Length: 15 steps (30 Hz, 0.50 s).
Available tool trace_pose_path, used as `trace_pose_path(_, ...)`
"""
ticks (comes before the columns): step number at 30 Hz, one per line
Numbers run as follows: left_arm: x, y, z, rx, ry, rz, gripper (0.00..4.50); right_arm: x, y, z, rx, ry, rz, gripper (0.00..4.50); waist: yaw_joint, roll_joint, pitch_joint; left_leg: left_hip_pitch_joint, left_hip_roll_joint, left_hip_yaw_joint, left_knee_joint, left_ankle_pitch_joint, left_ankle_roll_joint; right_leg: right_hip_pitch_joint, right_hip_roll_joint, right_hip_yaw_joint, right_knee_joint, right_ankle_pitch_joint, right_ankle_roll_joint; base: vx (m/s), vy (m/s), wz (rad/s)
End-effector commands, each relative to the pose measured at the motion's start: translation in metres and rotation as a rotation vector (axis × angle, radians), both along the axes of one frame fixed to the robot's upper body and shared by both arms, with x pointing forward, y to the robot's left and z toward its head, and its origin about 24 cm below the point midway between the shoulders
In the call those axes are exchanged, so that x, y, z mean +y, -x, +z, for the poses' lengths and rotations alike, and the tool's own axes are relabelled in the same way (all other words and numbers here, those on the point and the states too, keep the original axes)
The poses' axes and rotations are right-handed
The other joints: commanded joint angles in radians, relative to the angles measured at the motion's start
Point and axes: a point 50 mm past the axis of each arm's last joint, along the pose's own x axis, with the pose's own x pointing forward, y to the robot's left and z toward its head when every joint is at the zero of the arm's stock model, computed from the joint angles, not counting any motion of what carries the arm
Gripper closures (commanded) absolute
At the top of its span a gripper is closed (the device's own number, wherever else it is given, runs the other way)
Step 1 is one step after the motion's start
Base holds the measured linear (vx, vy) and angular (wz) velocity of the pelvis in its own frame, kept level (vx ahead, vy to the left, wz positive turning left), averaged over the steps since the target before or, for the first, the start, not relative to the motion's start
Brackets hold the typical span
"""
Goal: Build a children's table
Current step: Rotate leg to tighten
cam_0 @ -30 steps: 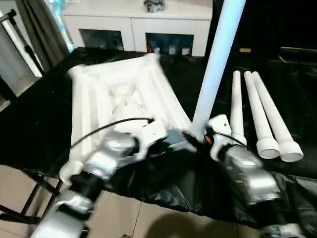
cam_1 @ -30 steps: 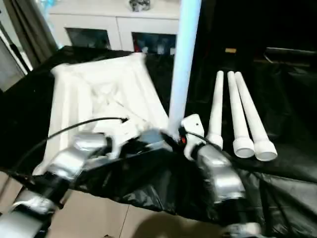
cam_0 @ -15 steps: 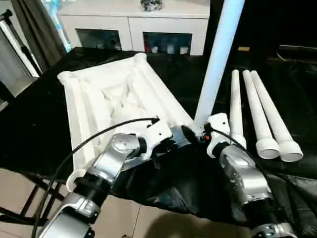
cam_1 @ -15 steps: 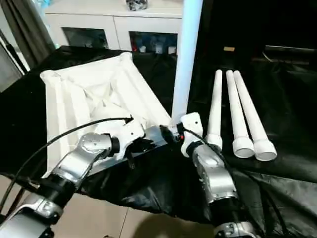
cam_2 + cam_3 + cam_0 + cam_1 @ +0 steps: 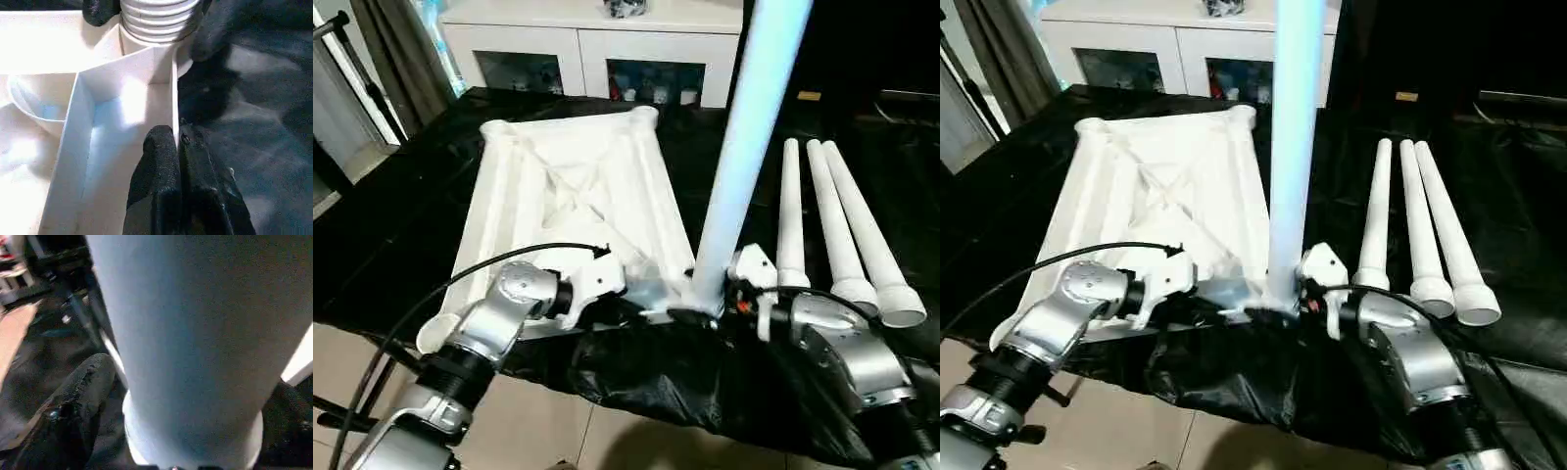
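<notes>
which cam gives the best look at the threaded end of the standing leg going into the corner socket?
Left wrist view: the leg's ribbed end sits in the tabletop corner, close up. Both eye views show the lower part of the upright leg, but its base is small. Right wrist view shows the shaft up close.

We see the white ribbed plastic tabletop (image 5: 573,211) lying underside up on the black-covered work table (image 5: 401,225). One long white tubular leg (image 5: 744,147) stands upright in its near right corner socket. Three more white tubular legs (image 5: 842,230) lie side by side to the right. A white glass-door cabinet (image 5: 597,44) stands behind the table.
</notes>
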Motion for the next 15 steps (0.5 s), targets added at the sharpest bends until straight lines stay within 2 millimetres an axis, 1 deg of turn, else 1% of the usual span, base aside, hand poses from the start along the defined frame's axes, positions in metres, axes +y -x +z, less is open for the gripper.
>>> trace_pose_path(1,0.004,0.003,-0.004,0.022,-0.036,-0.034,4.5,0.007,0.003,0.004,0.013,-0.002,0.089,0.95,0.002,-0.013,-0.051,-0.002,0.042,-0.004,-0.066,-0.1,0.087,0.05,-0.068,0.029,-0.06,0.005,-0.278,0.0,0.0,0.0)
trace_pose_path(2,0.008,0.003,-0.004,0.027,-0.047,-0.045,4.5,0.005,0.005,0.005,0.022,0.017,0.129,1.08,0.003,-0.014,-0.052,-0.002,0.041,-0.003,-0.064,-0.091,0.088,0.05,-0.067,0.029,-0.058,0.016,-0.28,0.0,0.0,0.0)
trace_pose_path(3,0.008,0.003,-0.004,0.027,-0.047,-0.045,4.5,0.005,0.005,0.005,0.022,0.017,0.129,1.25,0.004,-0.014,-0.052,-0.002,0.042,-0.003,-0.065,-0.088,0.09,0.05,-0.067,0.029,-0.058,0.02,-0.28,0.0,0.0,0.0)
trace_pose_path(5,0.011,0.001,-0.003,0.028,-0.057,-0.047,4.5,0.005,0.004,0.006,0.029,0.024,0.14,1.31,0.005,-0.015,-0.053,-0.003,0.041,-0.003,-0.063,-0.075,0.095,0.05,-0.068,0.029,-0.057,0.036,-0.282,0.0,0.0,0.0)
trace_pose_path(9,0.012,0.0,-0.003,0.027,-0.059,-0.043,4.5,0.006,0.003,0.005,0.033,0.024,0.147,1.67,0.005,-0.015,-0.053,-0.002,0.041,-0.002,-0.062,-0.076,0.092,0.049,-0.069,0.028,-0.057,0.026,-0.284,0.0,0.0,0.0)
trace_pose_path(13,0.011,-0.001,-0.003,0.028,-0.048,-0.034,4.5,0.009,0.005,0.002,0.045,0.009,0.142,1.74,0.006,-0.015,-0.054,-0.002,0.042,-0.002,-0.062,-0.072,0.089,0.049,-0.068,0.028,-0.056,0.03,-0.285,0.0,0.0,0.0)
trace_pose_path(15,0.005,-0.003,-0.004,0.013,-0.023,0.022,4.5,0.015,0.004,-0.004,0.041,-0.031,0.036,1.74,0.006,-0.014,-0.052,-0.001,0.042,-0.002,-0.063,-0.075,0.088,0.047,-0.069,0.028,-0.058,0.022,-0.285,0.0,0.0,0.0)
